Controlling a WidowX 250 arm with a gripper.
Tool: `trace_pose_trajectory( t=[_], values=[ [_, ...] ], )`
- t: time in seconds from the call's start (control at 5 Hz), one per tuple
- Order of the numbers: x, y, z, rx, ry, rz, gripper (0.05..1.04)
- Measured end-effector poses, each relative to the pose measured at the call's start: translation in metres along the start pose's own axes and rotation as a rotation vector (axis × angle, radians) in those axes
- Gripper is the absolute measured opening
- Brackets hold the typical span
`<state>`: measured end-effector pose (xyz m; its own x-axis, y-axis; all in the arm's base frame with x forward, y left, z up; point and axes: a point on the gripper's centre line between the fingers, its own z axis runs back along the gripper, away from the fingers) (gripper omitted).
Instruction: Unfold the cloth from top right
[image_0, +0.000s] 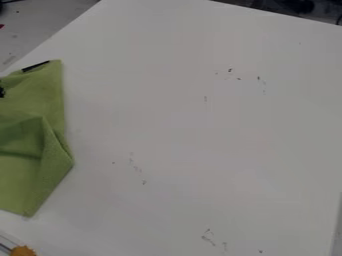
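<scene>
Cut off by the left edge of the frame, the green cloth (50, 95) lies on the white table (167, 125), its upper right corner beside a short black strip (36, 66) and its lowest visible corner toward the lower left. Lower down, a folded layer (50, 162) comes to a peak inside the outline and slants out to the cloth's right-hand point, so I judge the unfolding unfinished. How far open the gripper is, and whether it has hold of anything, I cannot tell.

For the step in hand, I would work from the cloth's upper right, first making sure which layer is the loose one. Best to pinch only that top layer close to its edge, raise it just enough to free it, then carry it low and slowly away from the fold before letting go. Too deep a pinch could catch both layers and drag the whole cloth; too shallow a one may slip off, the fabric looking soft and limp.

Further out, small dark marks (230, 70) dot the table, an orange object (23, 251) sits at the lower left, and dark items (300, 6) lie beyond the table's edge at upper right.
</scene>
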<state>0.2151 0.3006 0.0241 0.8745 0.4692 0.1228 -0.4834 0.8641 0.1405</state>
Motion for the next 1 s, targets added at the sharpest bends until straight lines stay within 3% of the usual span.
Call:
trace_pose_trajectory(
  t=[0.2,0.4,0.6,1.0],
  values=[
    [0.000,-0.001,0.000,-0.004,0.002,-0.004,0.063],
    [0.004,-0.010,0.000,-0.006,-0.005,-0.025,0.055],
    [0.017,-0.034,0.019,0.013,-0.048,-0.091,0.054],
    [0.040,-0.121,0.062,0.031,-0.138,-0.285,0.054]
  ],
)
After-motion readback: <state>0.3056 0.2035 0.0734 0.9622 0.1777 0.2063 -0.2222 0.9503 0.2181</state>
